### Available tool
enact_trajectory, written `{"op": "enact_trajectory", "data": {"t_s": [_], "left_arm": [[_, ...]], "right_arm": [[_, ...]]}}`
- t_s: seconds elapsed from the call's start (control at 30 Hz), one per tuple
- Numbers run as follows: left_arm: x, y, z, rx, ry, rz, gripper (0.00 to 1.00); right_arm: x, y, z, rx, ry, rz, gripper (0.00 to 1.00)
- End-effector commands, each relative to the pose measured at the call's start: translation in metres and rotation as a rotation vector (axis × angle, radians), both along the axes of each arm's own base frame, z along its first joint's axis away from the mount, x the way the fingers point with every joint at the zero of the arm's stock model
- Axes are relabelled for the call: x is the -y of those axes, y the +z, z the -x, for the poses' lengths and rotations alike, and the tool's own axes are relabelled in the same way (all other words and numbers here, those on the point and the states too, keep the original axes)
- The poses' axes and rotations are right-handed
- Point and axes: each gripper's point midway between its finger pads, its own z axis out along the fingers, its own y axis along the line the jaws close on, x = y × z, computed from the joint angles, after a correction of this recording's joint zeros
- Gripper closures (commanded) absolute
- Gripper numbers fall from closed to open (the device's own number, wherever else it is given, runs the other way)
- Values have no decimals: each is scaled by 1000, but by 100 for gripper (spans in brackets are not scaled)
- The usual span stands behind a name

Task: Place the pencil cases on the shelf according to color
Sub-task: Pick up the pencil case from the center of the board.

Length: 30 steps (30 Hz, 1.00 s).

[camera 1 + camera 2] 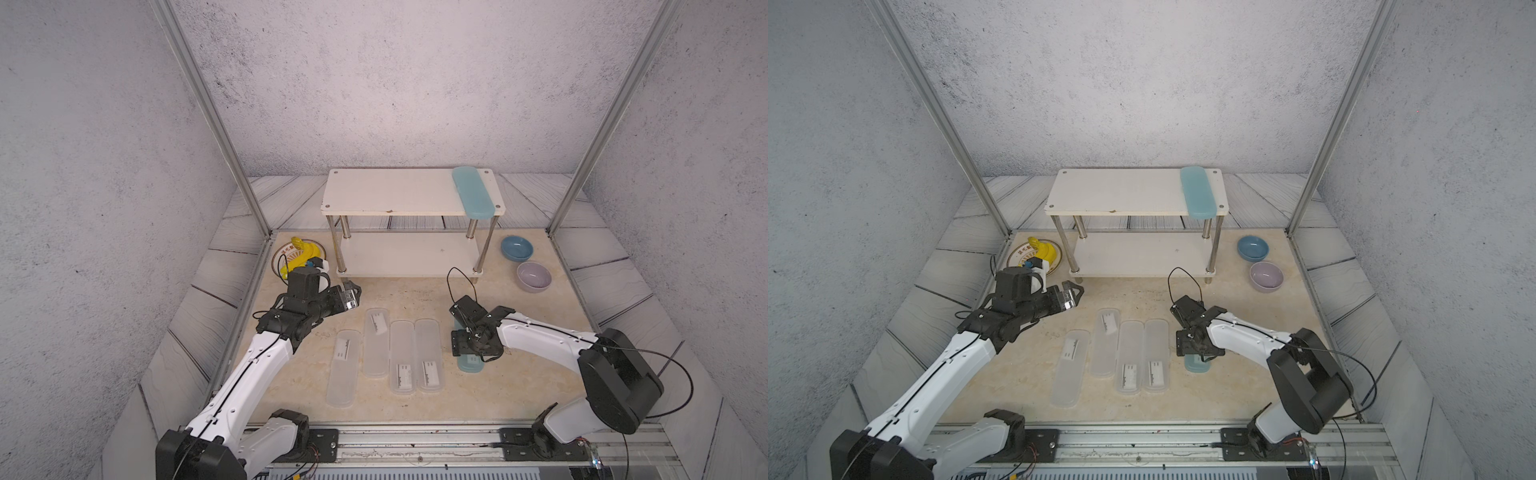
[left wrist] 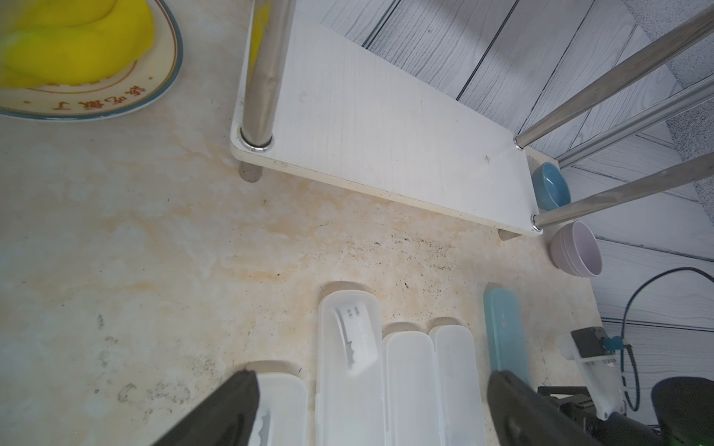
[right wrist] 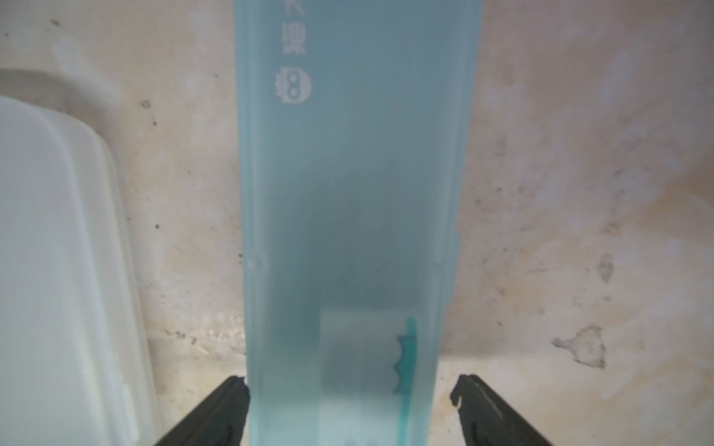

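right gripper [image 3: 351, 382] points down over the near end of a teal case [image 3: 347, 193] lying flat on the table [image 1: 519, 374]. its jaws are spread, one on each side of the case. in the right wrist view one finger sits at the case edge and the other stands clear with a gap, so it is not clamped. left gripper [image 2: 369, 386] has its jaws wide apart with nothing in them and hangs above the far ends of the clear cases [image 1: 343, 370], beside the front left leg of the shelf [image 1: 374, 191]. four clear cases lie lengthwise in a row mid-table, the two on the right touching, with the teal one just to their right. second teal case [image 1: 473, 195] lies across the right end of the top shelf board, its front end slightly over the edge. blue bowl [image 1: 516, 248] and lilac bowl [image 1: 534, 276] sit right of the shelf. plate [image 1: 276, 259] holding a yellow thing [image 1: 301, 251] sits to its left.
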Motion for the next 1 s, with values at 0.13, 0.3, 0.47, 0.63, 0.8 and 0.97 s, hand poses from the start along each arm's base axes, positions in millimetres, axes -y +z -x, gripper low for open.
{"op": "enact_trajectory", "data": {"t_s": [0.13, 0.3, 0.47, 0.63, 0.8, 0.97], "left_arm": [[0, 6, -3, 11, -2, 5, 1], [-2, 8, -1, 19, 3, -2, 1], [-1, 7, -1, 15, 0, -2, 1], [-2, 9, 0, 24, -4, -8, 1], [-2, 7, 0, 17, -13, -26, 1], [-3, 6, 0, 19, -7, -28, 1]], "right_arm": [[11, 17, 16, 21, 4, -27, 10], [-5, 15, 28, -28, 2, -140, 10], [-12, 6, 28, -44, -17, -176, 11], [-8, 0, 25, -65, -24, -121, 11], [-11, -7, 27, -106, -26, -107, 11], [-14, -12, 28, -125, -38, -98, 11]]}}
